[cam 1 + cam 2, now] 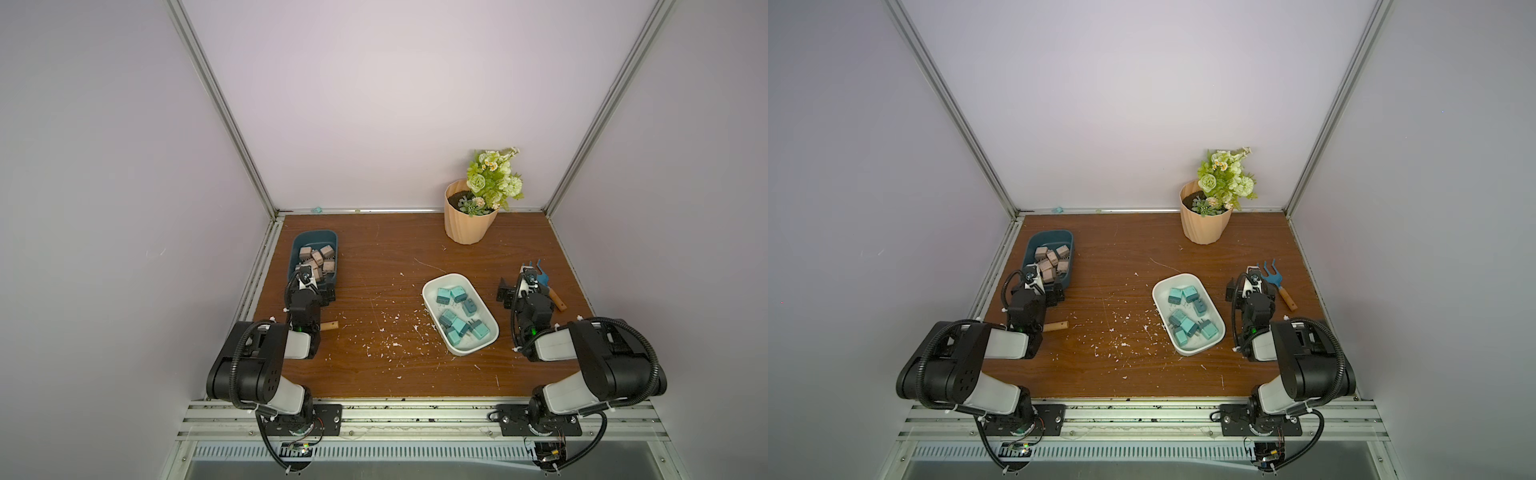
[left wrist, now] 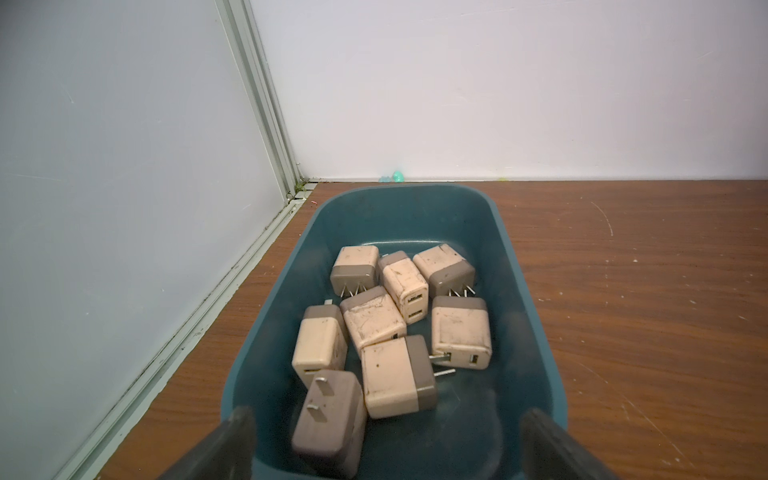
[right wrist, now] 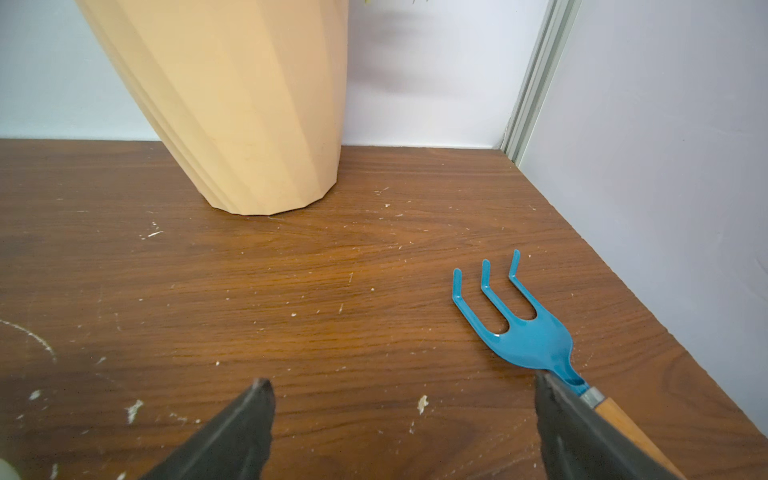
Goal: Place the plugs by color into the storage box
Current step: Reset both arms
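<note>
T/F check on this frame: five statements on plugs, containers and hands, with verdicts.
1. The pinkish-tan cube plugs lie in the dark teal plastic bin. True.
2. The teal cube plugs share that bin. False: they lie in the white oval tray.
3. The left hand grips a plug. False: it is open and empty.
4. The blue three-pronged rake with wooden handle lies on the wooden table by the open right hand. True.
5. The peach ribbed flowerpot lies tipped over. False: it stands upright.
</note>
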{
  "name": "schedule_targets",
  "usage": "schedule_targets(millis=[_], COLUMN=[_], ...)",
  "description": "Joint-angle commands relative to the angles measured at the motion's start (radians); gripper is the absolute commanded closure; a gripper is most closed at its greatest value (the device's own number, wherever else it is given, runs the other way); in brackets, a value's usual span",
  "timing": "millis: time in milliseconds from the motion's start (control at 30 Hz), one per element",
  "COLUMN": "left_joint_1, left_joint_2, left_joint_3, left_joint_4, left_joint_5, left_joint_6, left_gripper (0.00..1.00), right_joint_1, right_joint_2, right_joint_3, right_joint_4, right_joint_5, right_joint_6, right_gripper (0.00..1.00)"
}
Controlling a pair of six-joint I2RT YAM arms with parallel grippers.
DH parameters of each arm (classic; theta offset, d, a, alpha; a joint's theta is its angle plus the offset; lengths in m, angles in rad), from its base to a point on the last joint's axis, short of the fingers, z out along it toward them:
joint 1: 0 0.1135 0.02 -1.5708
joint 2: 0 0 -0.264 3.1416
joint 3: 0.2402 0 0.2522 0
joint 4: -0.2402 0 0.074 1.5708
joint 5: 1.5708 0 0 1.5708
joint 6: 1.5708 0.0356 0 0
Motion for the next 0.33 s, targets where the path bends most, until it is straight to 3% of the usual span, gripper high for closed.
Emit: schedule_targets(millis=[0,300], left_joint_1=[0.012,0.01], left_joint_2=[0.017,-0.006], left_joint_3=[0.023,-0.004], left_joint_4=[0.011,0.038], left_joint_5=[0.0,0.002], left_joint_6=[0.006,0.011], left_gripper=[0.0,0.0], right_joint_1=[0.004,0.003], right_joint_2=[-0.015,-0.016], right_joint_3=[0.015,0.014], right_joint_4=[0.059,0.057], right_joint_5=[-0.014,-0.013], right_joint_6=[-0.013,-0.013], right_gripper=[0.0,0.0])
